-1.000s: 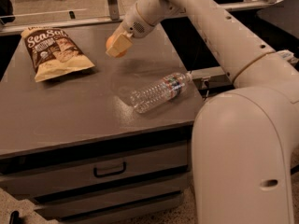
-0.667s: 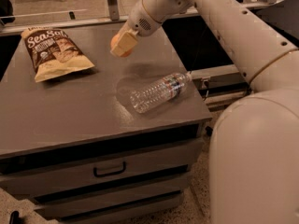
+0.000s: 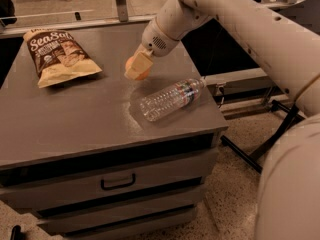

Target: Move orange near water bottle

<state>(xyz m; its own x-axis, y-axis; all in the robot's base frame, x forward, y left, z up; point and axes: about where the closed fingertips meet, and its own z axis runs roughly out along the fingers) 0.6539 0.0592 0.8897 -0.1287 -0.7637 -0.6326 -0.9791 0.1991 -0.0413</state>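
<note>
The orange point(image 3: 143, 76) is small, round and pale orange, and sits between the cream fingers of my gripper point(image 3: 137, 67) near the middle of the grey cabinet top. The fingers cover most of the fruit. The gripper is shut on it, held clear above the surface; the orange does not touch the top. The water bottle point(image 3: 170, 99) is clear and ribbed and lies on its side just right of and in front of the gripper, with its cap pointing to the right edge. A short gap separates the orange and the bottle.
A brown-and-tan chip bag point(image 3: 60, 56) lies at the back left of the cabinet top point(image 3: 65, 129). The cabinet has drawers point(image 3: 117, 181) in front. My white arm point(image 3: 240, 24) reaches in from the upper right. The top's right edge is close to the bottle's cap.
The gripper with the orange has moved down and to the right, towards the front of the top and closer to the bottle. The bottle and bag have not moved.
</note>
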